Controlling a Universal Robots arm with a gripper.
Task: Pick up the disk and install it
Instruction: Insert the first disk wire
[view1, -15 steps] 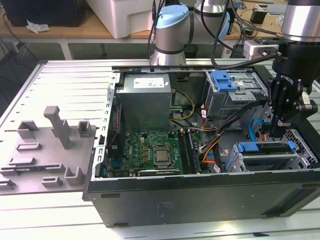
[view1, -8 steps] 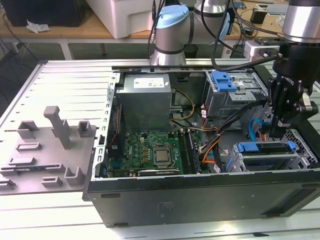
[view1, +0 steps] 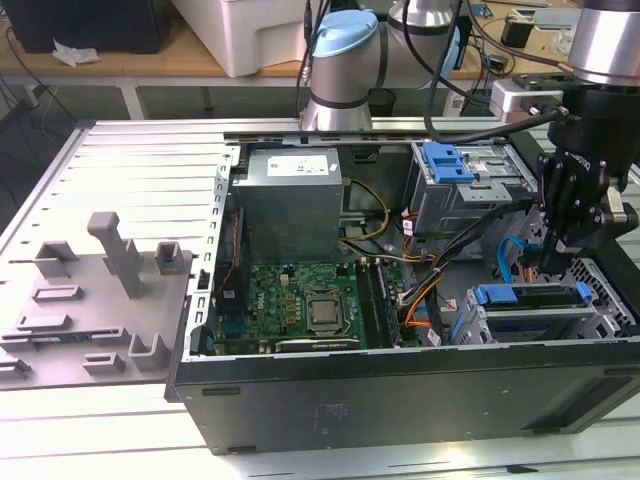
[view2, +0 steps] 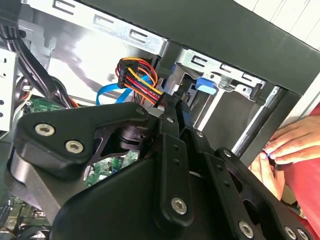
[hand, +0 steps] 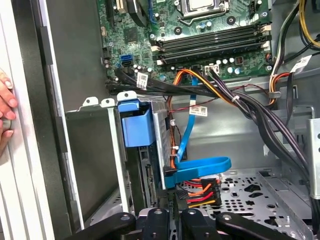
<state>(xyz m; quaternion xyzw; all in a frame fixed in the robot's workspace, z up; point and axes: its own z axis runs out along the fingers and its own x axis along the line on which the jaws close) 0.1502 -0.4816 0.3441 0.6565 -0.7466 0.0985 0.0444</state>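
The black metal end effector (view1: 549, 266) hangs just above the grey sheet-steel drive cage (view1: 612, 305); it is nearly closed. The flat silver disk (view1: 530, 296), framed in blue plastic, sits in that cage inside the open black computer case (view1: 400, 400).

Green printed-circuit motherboard (view1: 300, 300) with silver socket. Just beside it: large grey metal box (view1: 290, 195), white sticker. On the motherboard's exterior-view right: flat disk (view1: 527, 297) in blue plastic bracket, body probably silver-grey, hard to confirm. Between them: flat blue ribbon cable (hand: 210, 162) and orange/red/yellow/black wire bundle (hand: 200, 192).
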